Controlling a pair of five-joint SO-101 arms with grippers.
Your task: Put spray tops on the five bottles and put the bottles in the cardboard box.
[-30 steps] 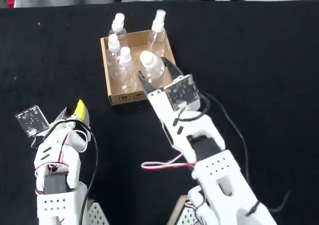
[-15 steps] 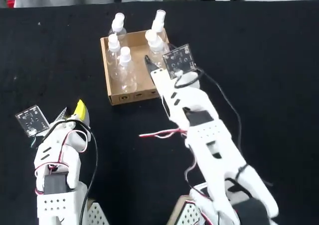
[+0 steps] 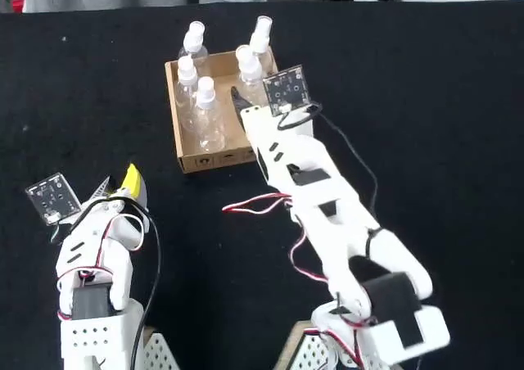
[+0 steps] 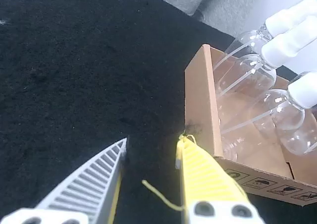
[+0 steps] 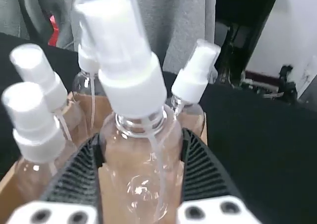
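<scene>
Left gripper (image 3: 123, 186) is parked near-left over the black tablecloth (image 3: 426, 100), and I see its grey and yellow jaws spread with nothing between them. At far centre sits the open brown cardboard box (image 3: 173, 124), with 4 clear plastic bottles with white spray tops (image 3: 205, 108) standing inside. The right gripper (image 5: 140, 144) is at the box's right side, jaws pinching the 5th clear spray-topped bottle (image 5: 124, 75) upright over the box. Can't tell if it touches the bottom.
</scene>
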